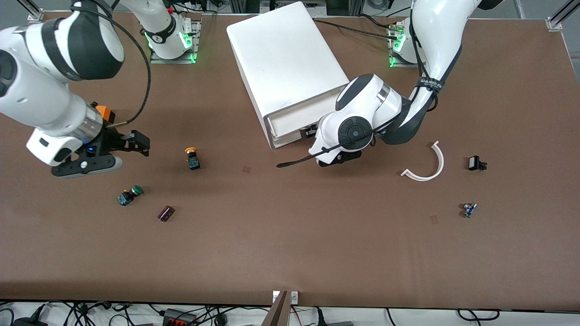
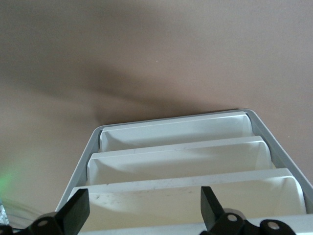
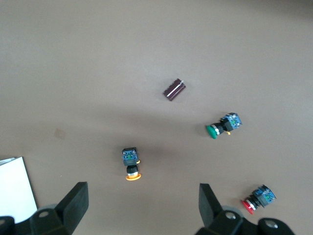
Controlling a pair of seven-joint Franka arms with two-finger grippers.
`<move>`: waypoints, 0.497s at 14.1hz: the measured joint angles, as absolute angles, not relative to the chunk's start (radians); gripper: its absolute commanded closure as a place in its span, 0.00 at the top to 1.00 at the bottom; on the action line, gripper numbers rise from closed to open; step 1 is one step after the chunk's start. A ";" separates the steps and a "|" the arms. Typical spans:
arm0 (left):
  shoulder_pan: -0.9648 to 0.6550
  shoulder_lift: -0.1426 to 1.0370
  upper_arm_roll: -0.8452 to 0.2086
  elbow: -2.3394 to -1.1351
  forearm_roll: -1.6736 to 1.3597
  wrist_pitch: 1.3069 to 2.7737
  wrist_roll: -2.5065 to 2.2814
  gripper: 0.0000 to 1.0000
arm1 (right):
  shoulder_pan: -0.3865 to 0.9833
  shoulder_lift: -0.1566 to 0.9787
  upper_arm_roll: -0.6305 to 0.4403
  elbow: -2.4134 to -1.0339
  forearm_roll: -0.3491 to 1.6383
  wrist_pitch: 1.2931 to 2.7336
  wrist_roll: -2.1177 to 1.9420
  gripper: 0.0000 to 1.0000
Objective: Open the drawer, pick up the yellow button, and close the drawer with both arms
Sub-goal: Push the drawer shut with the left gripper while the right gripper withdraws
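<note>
Brown tabletop: the left gripper [image 2: 142, 210], fingers wide, faces the white plastic top drawer [image 2: 195, 188], seemingly closing it. Right gripper [image 3: 142, 208], fingers wide, hovers near the yellow-capped dark-bodied button [image 1: 192, 158].

Three push-buttons [image 3: 131, 164], at least four white drawers [image 2: 188, 159], one cabinet [image 1: 285, 63], two arms [image 1: 45, 81].

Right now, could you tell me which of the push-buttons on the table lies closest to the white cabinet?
The yellow-capped button. It lies between the right gripper and the cabinet; the green-capped button sits nearer the front camera, and the red-capped button shows only in the right wrist view.
</note>
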State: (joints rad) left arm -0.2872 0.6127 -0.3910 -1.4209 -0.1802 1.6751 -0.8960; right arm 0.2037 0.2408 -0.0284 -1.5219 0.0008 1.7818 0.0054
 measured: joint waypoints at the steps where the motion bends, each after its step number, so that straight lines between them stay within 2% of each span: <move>1: -0.287 0.611 -0.394 -1.426 -0.180 1.675 -0.896 1.00 | 0.189 0.241 -0.029 -1.507 0.001 1.776 0.006 1.00; 7: -0.286 0.606 -0.434 -1.454 -0.183 1.675 -0.896 1.00 | 0.088 0.237 -0.032 -1.457 0.001 1.714 0.046 1.00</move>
